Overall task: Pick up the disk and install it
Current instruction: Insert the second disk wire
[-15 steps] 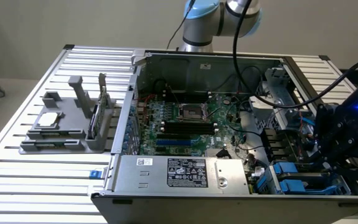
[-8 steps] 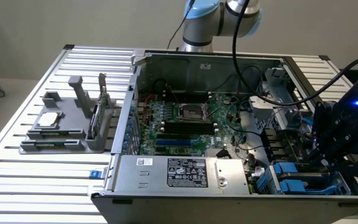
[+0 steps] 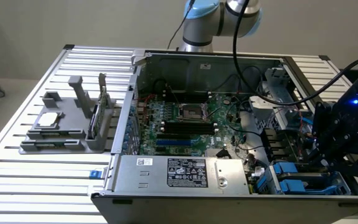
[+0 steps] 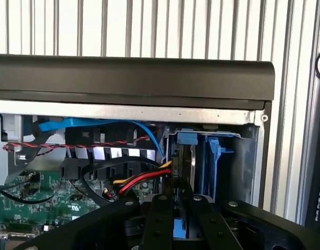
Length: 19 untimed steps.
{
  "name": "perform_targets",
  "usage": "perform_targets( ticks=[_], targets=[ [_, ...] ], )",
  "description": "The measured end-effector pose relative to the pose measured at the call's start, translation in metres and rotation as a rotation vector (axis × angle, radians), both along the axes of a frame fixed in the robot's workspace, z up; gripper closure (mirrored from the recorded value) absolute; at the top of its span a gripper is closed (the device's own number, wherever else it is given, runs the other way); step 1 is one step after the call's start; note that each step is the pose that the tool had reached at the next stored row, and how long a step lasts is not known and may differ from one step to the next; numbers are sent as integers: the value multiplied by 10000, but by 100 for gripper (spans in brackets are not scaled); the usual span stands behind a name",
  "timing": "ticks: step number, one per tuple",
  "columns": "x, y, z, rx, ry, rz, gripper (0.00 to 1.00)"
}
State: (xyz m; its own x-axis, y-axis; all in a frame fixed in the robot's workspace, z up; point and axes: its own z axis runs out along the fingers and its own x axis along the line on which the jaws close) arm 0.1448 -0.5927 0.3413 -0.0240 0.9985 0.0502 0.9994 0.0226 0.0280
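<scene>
The disk (image 4: 183, 166) stands on edge in the drive bay at the front corner of the open computer case, a dark slab with a blue carrier tab at its far end. My gripper (image 4: 181, 200) reaches down over it. Its two black fingers (image 4: 159, 216) are close together on either side of the slab, with blue plastic showing between them. In the exterior view the gripper (image 3: 337, 161) hangs over the bay at the exterior view's right, and its body hides the disk there.
A second blue carrier (image 4: 214, 156) sits in the slot beside the disk. Red, yellow and black cables (image 4: 139, 179) run close by. The grey power-supply box (image 3: 185, 173) and the motherboard (image 3: 185, 116) are inside the case. A grey fixture (image 3: 67, 126) stands on the table at the exterior view's left.
</scene>
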Motion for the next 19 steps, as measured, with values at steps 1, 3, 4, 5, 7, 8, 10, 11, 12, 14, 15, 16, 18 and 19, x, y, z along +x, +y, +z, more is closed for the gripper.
perform_targets(
  ticks=[1, 3, 4, 5, 7, 8, 10, 11, 12, 14, 15, 16, 18, 19],
  targets=[
    [0, 4, 0, -19, -2, -27, 84],
    [0, 12, -2, -52, -8, -79, 84],
    [0, 17, -3, -67, -11, -102, 84],
    [0, 21, -4, -83, -15, -124, 84],
    [0, 29, -5, -120, -23, -165, 84],
    [0, 31, -6, -142, -27, -182, 84],
    [0, 33, -9, -192, -35, -212, 84],
    [0, 34, -9, -219, -39, -223, 84],
    [0, 35, -10, -243, -42, -235, 84],
    [0, 39, -10, -279, -55, -250, 84],
    [-1, 43, -10, -292, -64, -253, 84],
    [-3, 48, -10, -302, -73, -256, 84],
    [-10, 61, -11, -317, -92, -258, 84],
    [-14, 67, -11, -326, -101, -256, 84]
  ],
)
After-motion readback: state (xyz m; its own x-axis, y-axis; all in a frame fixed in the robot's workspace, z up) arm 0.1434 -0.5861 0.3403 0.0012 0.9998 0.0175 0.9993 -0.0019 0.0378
